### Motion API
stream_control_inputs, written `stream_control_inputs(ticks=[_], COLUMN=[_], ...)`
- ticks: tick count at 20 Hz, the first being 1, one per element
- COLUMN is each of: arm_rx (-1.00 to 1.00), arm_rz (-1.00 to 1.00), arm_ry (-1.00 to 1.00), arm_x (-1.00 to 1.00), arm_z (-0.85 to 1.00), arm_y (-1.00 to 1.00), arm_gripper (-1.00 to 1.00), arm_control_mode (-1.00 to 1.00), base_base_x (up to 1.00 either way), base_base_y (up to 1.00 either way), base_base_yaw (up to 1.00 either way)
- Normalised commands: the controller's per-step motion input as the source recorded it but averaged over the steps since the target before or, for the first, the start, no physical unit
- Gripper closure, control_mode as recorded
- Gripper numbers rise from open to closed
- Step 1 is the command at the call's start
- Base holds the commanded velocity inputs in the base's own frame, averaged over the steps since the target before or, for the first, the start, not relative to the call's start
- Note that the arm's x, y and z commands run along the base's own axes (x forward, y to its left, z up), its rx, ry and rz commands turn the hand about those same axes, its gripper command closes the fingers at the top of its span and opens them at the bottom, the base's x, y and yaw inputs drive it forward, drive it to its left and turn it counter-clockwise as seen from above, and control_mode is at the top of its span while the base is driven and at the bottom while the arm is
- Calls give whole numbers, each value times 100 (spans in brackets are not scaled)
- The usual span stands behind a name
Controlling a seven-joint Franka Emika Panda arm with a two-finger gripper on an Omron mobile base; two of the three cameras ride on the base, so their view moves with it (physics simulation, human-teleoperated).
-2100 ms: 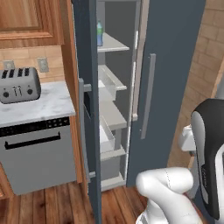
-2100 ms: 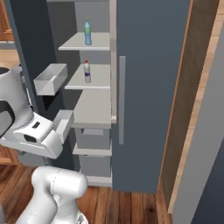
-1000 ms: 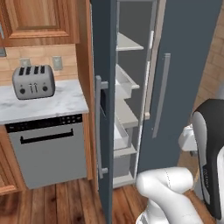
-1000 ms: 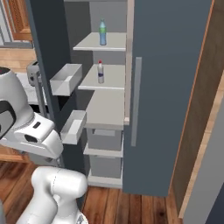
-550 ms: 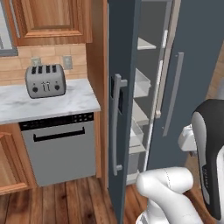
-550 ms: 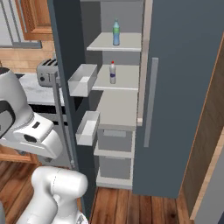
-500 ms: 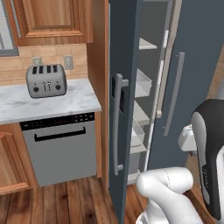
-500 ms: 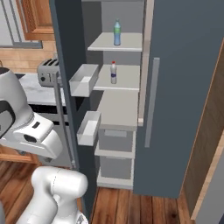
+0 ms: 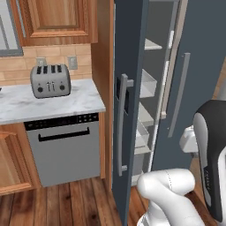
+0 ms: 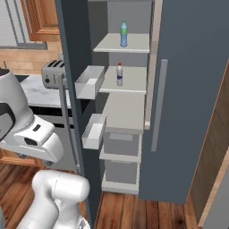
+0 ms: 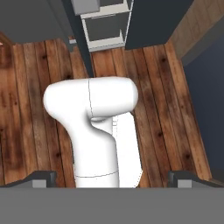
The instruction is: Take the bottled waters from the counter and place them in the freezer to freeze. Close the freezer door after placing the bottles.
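A: Two bottles already stand inside the freezer [image 10: 129,107]: the green-capped bottle [image 10: 124,34] on an upper shelf [image 10: 121,44], the red-capped bottle [image 10: 119,74] on the shelf below it. What could go wrong from here?

B: The freezer door [image 9: 128,110] hangs ajar, its handle [image 9: 121,126] facing out. A glancing push at its edge might swing it wider rather than shut, and a hard slam could topple those bottles.

A: And the gripper [image 11: 112,177]?

B: Fully spread, holding nothing, pointing down at the wooden floor [image 11: 162,100]. Both bottles sit well apart from the gripper, above and ahead of it; the door is nearer, just ahead.
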Motion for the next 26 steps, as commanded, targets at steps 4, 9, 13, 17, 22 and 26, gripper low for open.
stream_control_inputs(ticks=[4, 9, 13, 17, 22, 26], arm_rx=[0, 0, 0, 0, 0, 0], arm_rz=[0, 0, 0, 0, -10, -30], arm_ry=[0, 0, 0, 0, -3, -8], arm_x=[0, 0, 0, 0, 1, 39], arm_z=[0, 0, 0, 0, 0, 0], arm_y=[0, 0, 0, 0, 21, 44], arm_gripper=[-100, -100, -100, -100, -100, -100], arm_control_mode=[100, 100, 100, -100, -100, -100], base_base_x=[0, 0, 0, 0, 0, 0], base_base_y=[0, 0, 0, 0, 0, 0], base_base_yaw=[0, 0, 0, 0, 0, 0])
